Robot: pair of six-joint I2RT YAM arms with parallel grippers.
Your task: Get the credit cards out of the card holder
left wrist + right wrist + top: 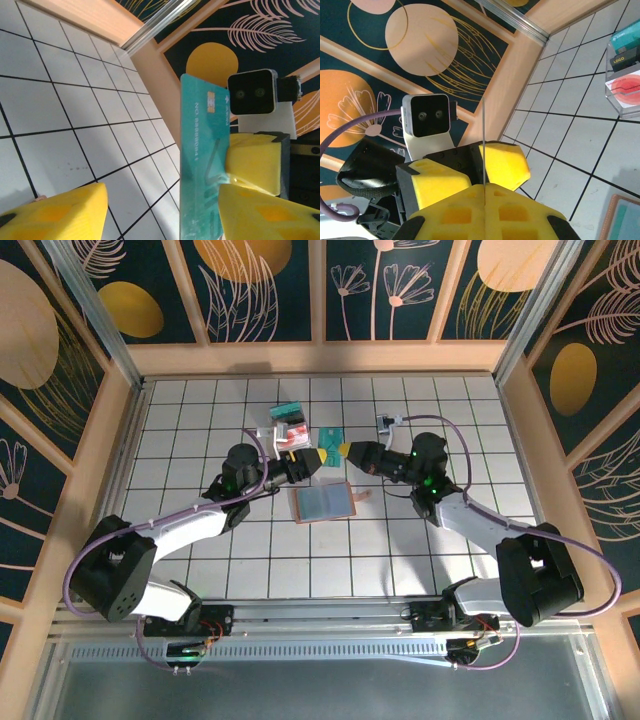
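Note:
The card holder (323,503) lies open and flat on the tiled table, grey-blue inside with a tan border; its corner shows in the right wrist view (622,220). Above and behind it, a teal credit card (332,434) is held in the air. My right gripper (343,450) is shut on that card, seen edge-on as a thin line (484,145) rising from the closed pads (484,187). My left gripper (318,457) faces it. Its yellow fingers straddle the card (202,160): the right finger (270,215) is against the card, the left finger (55,215) well apart.
A small clear box (292,430) with teal and red contents stands just behind the left gripper, also in the right wrist view (625,75). A small camera on a white mount sits on the right gripper. Wooden walls (320,358) ring the tiled floor.

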